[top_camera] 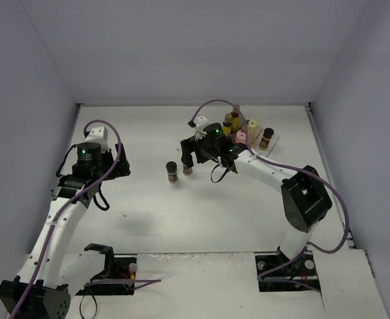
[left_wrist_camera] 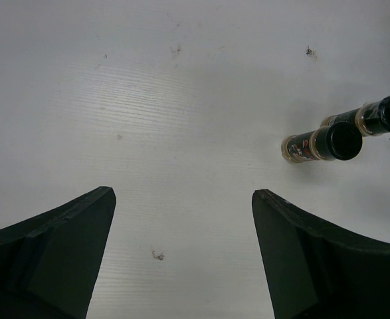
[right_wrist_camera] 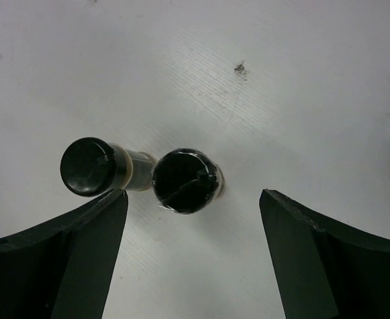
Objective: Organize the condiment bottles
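Observation:
Two brown, black-capped spice jars stand mid-table: one [top_camera: 173, 172] apart to the left, one [top_camera: 187, 170] just under my right gripper [top_camera: 190, 159]. In the right wrist view that gripper [right_wrist_camera: 193, 197] is open and hovers above the second jar [right_wrist_camera: 185, 181], with the first jar [right_wrist_camera: 88, 166] beside its left finger. My left gripper [top_camera: 121, 166] is open and empty, well left of the jars. Its wrist view shows the open gripper [left_wrist_camera: 183, 194] over bare table and both jars [left_wrist_camera: 321, 143] [left_wrist_camera: 374, 117] at the right. The other bottles stand grouped at the back right: amber bottles [top_camera: 229, 121], a pink-lidded one [top_camera: 241, 137], a pale-yellow jar [top_camera: 252, 125] and a brown jar [top_camera: 266, 137].
The grouped bottles stand on a small pale tray near the back right wall. Grey walls close in the white table [top_camera: 148, 212] on three sides. Purple cables loop over both arms.

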{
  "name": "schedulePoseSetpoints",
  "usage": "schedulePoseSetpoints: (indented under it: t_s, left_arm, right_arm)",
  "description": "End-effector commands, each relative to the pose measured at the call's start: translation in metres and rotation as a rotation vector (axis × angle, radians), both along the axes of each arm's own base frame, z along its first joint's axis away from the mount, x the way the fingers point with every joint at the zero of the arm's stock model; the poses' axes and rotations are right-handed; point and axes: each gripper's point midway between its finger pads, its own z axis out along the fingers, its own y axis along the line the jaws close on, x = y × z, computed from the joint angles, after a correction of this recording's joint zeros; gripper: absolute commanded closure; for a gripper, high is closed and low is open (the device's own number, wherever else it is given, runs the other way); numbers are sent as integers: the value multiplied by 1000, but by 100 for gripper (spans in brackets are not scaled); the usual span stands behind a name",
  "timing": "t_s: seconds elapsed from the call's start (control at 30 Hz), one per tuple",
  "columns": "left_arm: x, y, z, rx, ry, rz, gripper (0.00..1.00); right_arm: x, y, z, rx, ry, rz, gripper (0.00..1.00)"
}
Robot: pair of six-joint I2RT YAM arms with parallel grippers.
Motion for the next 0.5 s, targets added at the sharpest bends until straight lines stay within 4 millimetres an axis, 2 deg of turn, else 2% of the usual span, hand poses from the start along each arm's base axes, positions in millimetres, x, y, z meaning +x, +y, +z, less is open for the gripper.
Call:
schedulePoseSetpoints:
  t_s: [0.0, 0.23, 0.47]
  left_arm:
    - [8, 1, 14, -15, -53, 12, 15]
    - [8, 1, 15, -15, -56, 13, 15]
    - [8, 1, 14, -16, -55, 14, 14]
  right_arm:
    - [11, 29, 41, 82, -98, 48, 18]
    - [11, 41, 16, 55, -60, 61, 22]
    - [16, 37, 2, 22, -58, 35, 36]
